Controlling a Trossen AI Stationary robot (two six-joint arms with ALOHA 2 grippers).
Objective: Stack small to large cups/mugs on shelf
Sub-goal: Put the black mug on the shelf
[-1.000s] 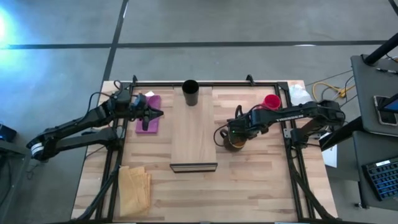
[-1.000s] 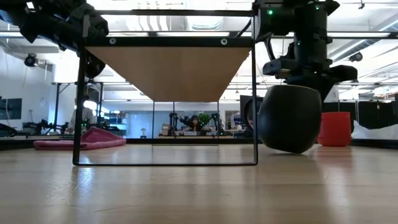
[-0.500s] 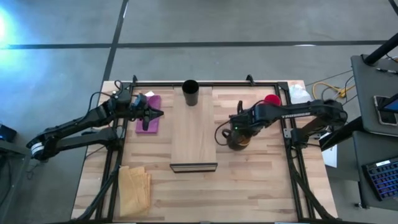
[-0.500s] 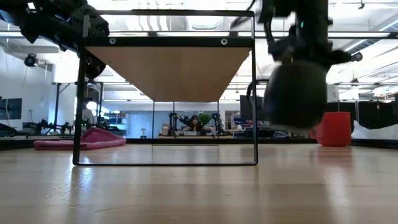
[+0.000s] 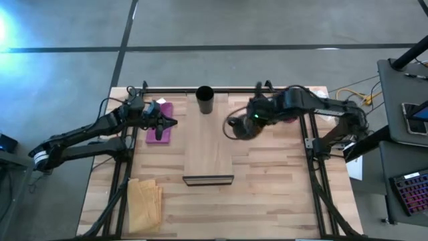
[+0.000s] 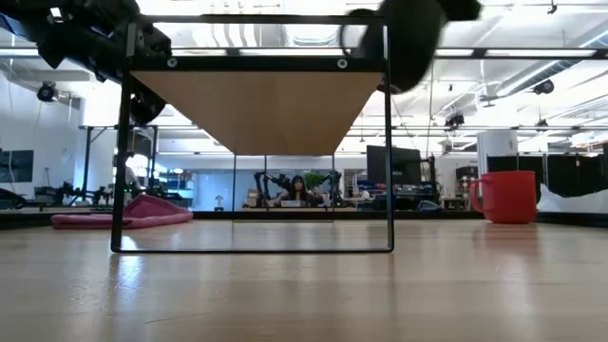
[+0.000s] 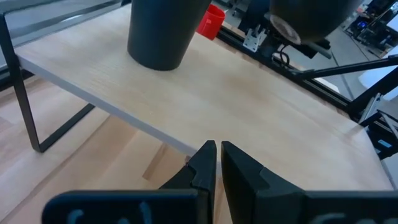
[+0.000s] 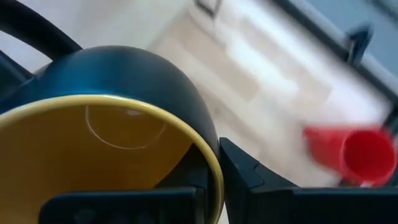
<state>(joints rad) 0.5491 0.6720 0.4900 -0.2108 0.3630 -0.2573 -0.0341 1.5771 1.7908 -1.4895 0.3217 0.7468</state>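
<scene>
My right gripper [image 5: 254,120] is shut on the dark mug with the yellow inside [image 5: 241,127], high over the right edge of the shelf [image 5: 207,144]. The mug also shows in the low view [image 6: 408,38] and the right wrist view [image 8: 112,143]. The black tumbler [image 5: 204,99] stands upright on the shelf's far end. The red mug [image 6: 508,197] stands on the table right of the shelf. My left gripper [image 5: 162,123] is shut and empty over the pink cloth, left of the shelf. My right gripper holds the mug by its rim [image 8: 211,163], with the wall between the two fingers, one finger inside and one finger [image 8: 249,177] outside. The mug is lifted clear of table and shelf and hangs tilted.
A pink cloth [image 5: 159,130] lies left of the shelf and a tan cloth [image 5: 144,197] at the near left. A white object [image 5: 321,100] sits at the far right corner. Black frame rails [image 5: 311,154] run along the table's sides and far edge.
My right gripper has lifted the dark mug off the table right of the shelf. It has carried it up, toward the far edge, to the shelf's right edge. The mug now hangs clear at shelf-top height. This has uncovered the red mug in the low view.
</scene>
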